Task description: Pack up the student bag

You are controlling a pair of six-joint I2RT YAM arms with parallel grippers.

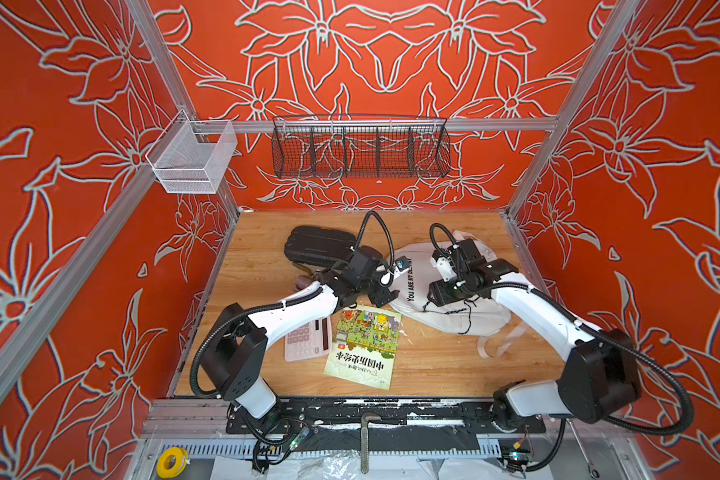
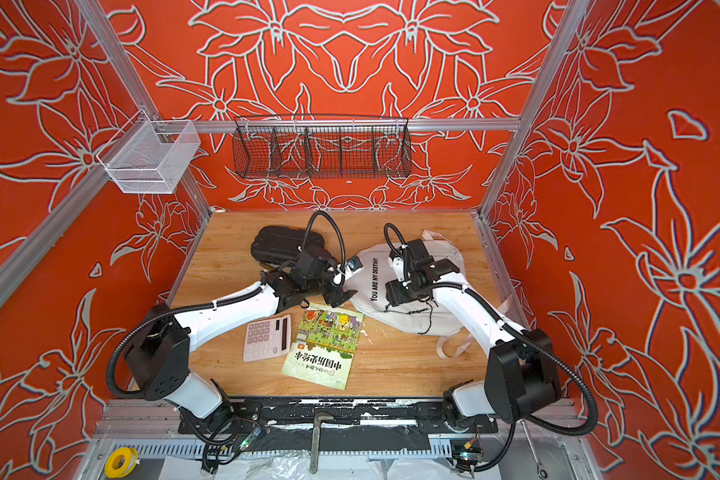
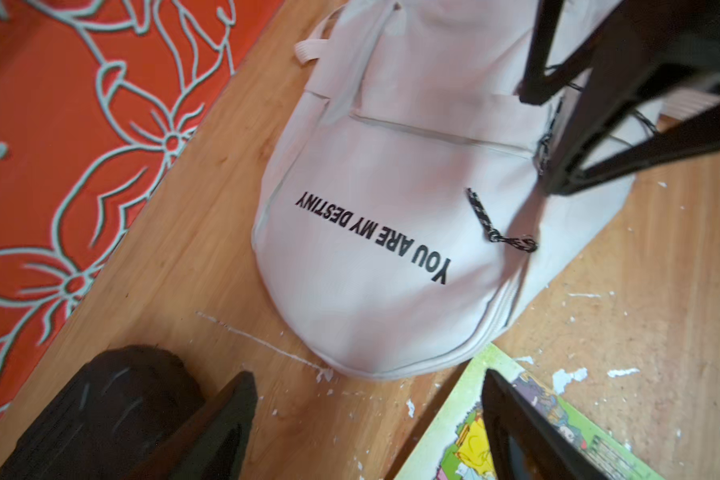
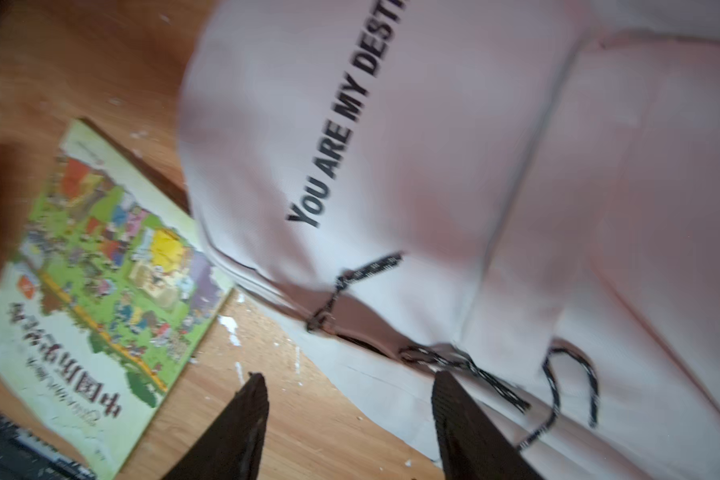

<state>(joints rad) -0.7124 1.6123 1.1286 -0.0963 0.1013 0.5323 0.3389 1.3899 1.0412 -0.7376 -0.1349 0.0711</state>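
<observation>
1. On the right half of the table [image 1: 262, 266], toward the back, the bag [image 1: 420, 270] lies flat with its printed front up. Both top views show its white straps [image 1: 500, 345] trailing toward the near right edge.
2. Both wrist views show the pocket seam across the front and a black cord pull [image 3: 491, 224] lying on the fabric.
3. The right wrist view shows the right claw [image 4: 350, 376] spread over the bag's edge. One fingertip is just beside a second cord [image 4: 466, 368]; whether they touch I cannot tell.
4. The left wrist view shows the left claw [image 3: 366, 374] spread as well, pinching nothing. Its tips stand either side of the bag's rounded end.
5. The picture book [image 1: 364, 345] lies just beside that end, cover up.
6. The calculator [image 2: 267, 338] left of the book and the black case [image 1: 316, 245] behind the left arm show clearly only from above.
</observation>
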